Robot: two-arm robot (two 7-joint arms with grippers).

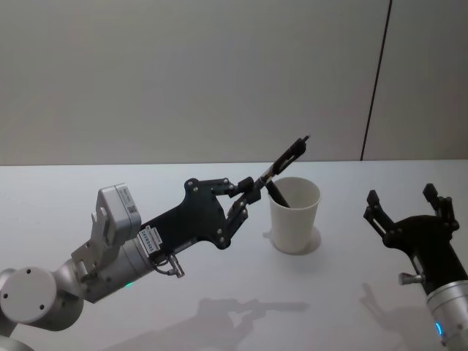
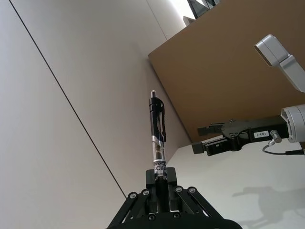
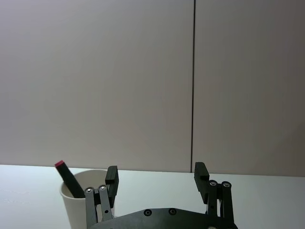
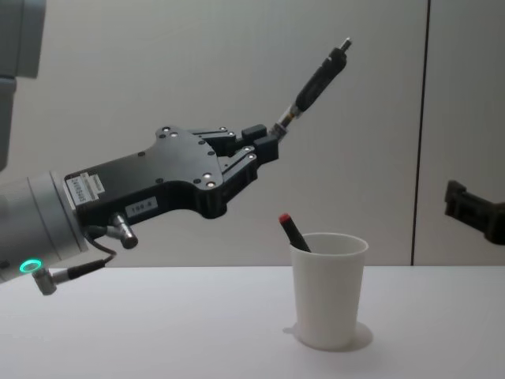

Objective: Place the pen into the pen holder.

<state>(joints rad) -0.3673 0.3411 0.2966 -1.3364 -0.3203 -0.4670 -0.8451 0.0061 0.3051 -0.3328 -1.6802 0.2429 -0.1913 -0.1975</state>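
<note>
Pen (image 4: pixel 316 79) held tilted, up and left of the paper-cup pen holder (image 4: pixel 330 288).
Left gripper (image 4: pixel 267 142) fingers clamp its lower end — swing it upright over the rim, clear of the red-tipped marker (image 4: pixel 293 231); right gripper (image 1: pixel 402 196) hovers lower right, fingers spread.

Black pen (image 2: pixel 157 124), its lower barrel seemingly clear with a white lettered band. Plain white pen holder (image 4: pixel 327 292); black marker (image 4: pixel 293 231), red tip. Black left hand (image 4: pixel 267 140) and right hand (image 1: pixel 403 196); white surface (image 1: pixel 58 197).
</note>
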